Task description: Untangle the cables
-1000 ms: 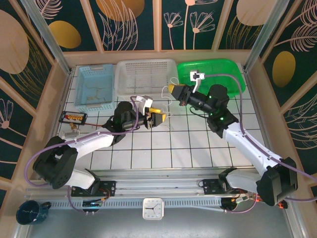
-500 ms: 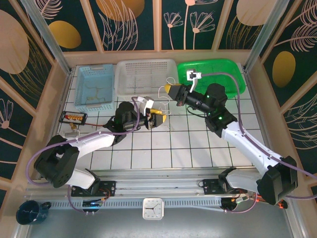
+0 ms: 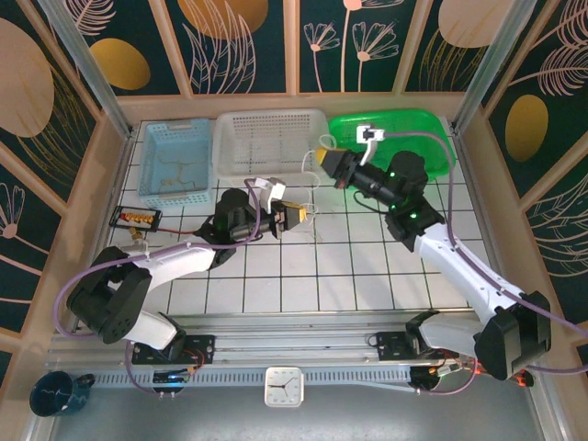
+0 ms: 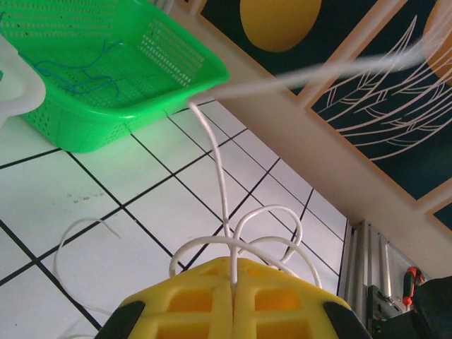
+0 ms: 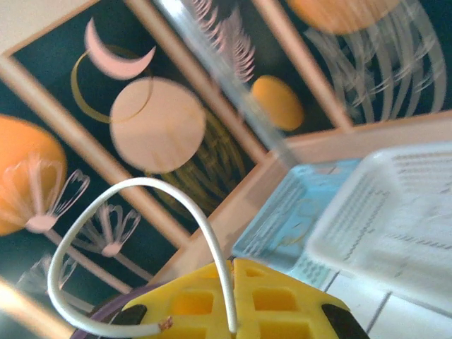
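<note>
the left gripper (image 3: 300,215) is pinched fully closed on a whitish cable (image 4: 219,169), which runs straight out of the seam between its yellow fingers (image 4: 275,296), with a couple of loose loops crossing just above them. the right gripper (image 3: 322,156) is clamped tight too, on a whitish cable that arches out of its tips. the cable hangs between the two, above the tabletop (image 3: 367,266) near the middle of its far edge, just in front of the white basket (image 3: 266,119) and the green basket (image 3: 432,138); thin blue wires (image 4: 78,70) lie in the green one. my worry is that if the arms pull apart, the crossed loops could cinch into a knot, or the thin cable could slip from a pinch.
</note>
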`<action>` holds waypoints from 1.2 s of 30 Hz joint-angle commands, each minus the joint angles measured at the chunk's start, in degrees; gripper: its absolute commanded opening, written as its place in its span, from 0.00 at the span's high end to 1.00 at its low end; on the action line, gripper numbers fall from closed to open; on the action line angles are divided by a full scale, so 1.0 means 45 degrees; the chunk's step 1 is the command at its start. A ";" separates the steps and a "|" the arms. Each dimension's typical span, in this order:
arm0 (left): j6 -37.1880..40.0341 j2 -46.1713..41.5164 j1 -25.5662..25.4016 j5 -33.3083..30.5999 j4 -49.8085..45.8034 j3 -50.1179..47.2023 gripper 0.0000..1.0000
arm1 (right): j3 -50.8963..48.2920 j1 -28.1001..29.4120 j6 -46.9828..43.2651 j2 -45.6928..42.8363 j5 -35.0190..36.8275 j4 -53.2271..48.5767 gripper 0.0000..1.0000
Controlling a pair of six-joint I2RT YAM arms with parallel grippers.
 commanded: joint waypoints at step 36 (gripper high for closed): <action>-0.1163 -0.2820 -0.0034 -0.6504 0.0991 -0.3554 1.00 | 0.6083 -0.3637 0.2174 0.5883 0.2633 0.3436 1.00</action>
